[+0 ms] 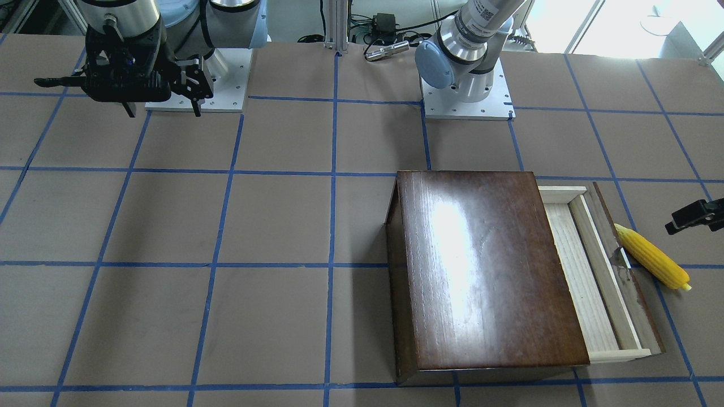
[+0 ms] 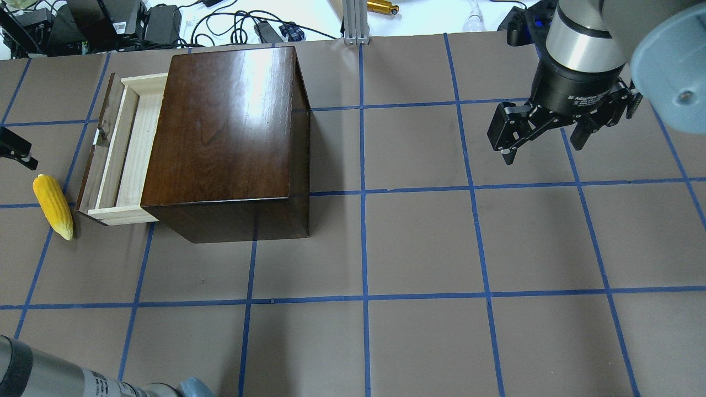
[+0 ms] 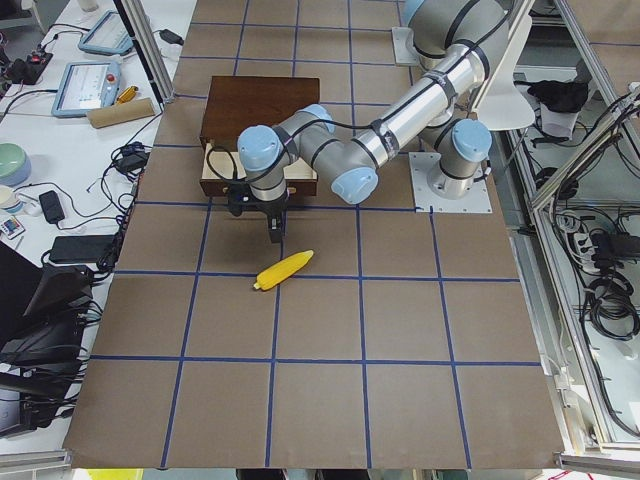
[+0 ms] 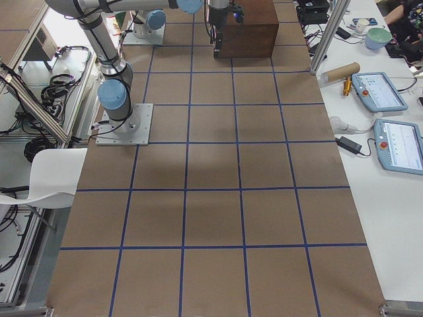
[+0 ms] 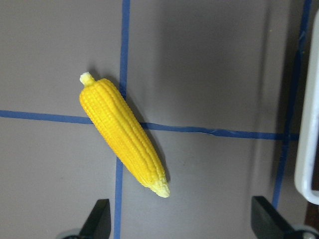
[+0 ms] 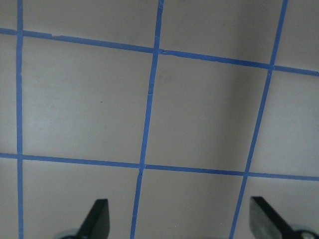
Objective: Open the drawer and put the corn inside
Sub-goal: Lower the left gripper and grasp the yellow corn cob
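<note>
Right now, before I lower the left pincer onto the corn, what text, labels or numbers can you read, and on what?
"2F Adaptive": white print on the black body above the right pincer; the words after it are blurred.
Label with a square code on the left arm: too small to read.
Corn, drawer, box: no writing visible.

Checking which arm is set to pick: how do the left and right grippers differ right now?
The left gripper hangs by the corn, beside the pulled-out drawer; the right gripper hangs over the table, far from the box. The left wrist view shows the corn; the right shows only tape lines. Both are open and empty.
</note>
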